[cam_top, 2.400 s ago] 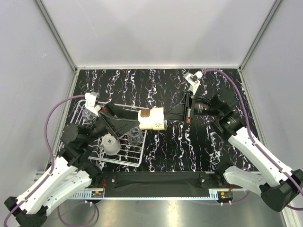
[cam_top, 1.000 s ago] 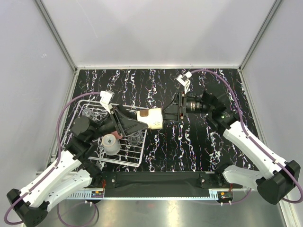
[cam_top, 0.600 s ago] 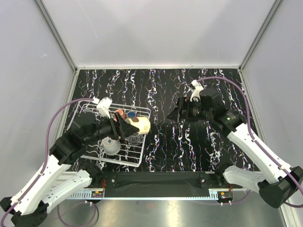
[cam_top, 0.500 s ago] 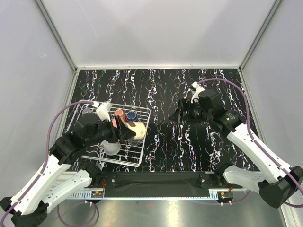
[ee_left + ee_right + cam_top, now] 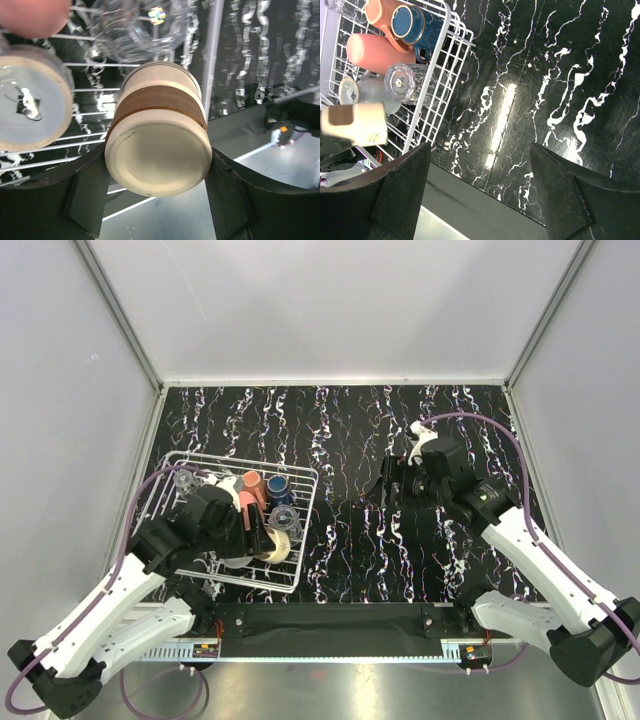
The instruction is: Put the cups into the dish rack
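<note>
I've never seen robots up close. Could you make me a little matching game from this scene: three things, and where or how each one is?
Things:
1. beige cup
2. dark blue cup
3. right hand

Places and states:
A. open and empty above the black table
B. sitting in the rack, toward its far side
C. gripped by the left hand

Pairs: 1-C, 2-B, 3-A.
</note>
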`<action>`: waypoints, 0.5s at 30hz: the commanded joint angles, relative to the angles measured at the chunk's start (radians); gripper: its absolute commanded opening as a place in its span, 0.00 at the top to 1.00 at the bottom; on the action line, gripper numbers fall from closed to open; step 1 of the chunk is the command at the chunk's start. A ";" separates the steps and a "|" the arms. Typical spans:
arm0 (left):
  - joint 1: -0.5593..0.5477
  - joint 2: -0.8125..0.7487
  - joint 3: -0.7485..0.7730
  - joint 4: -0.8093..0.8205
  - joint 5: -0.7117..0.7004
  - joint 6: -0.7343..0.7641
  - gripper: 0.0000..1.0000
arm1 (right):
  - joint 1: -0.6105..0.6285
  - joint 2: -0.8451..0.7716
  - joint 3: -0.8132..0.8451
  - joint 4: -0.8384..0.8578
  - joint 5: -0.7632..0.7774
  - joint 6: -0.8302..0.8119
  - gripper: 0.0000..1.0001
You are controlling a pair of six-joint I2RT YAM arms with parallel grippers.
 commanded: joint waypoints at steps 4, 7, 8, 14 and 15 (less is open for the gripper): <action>-0.003 0.048 -0.027 0.001 -0.058 -0.050 1.00 | -0.007 -0.046 -0.030 0.020 0.010 0.011 0.14; -0.004 0.078 -0.027 -0.007 -0.079 -0.070 1.00 | -0.007 -0.049 -0.045 0.029 0.007 0.017 0.14; -0.004 0.110 -0.027 -0.011 -0.079 -0.072 1.00 | -0.007 -0.053 -0.048 0.034 0.004 0.017 0.14; -0.021 0.190 -0.029 0.005 -0.116 -0.101 1.00 | -0.007 -0.056 -0.058 0.038 -0.001 0.016 0.14; -0.024 0.196 -0.029 0.018 -0.133 -0.107 1.00 | -0.008 -0.054 -0.061 0.037 -0.001 0.016 0.14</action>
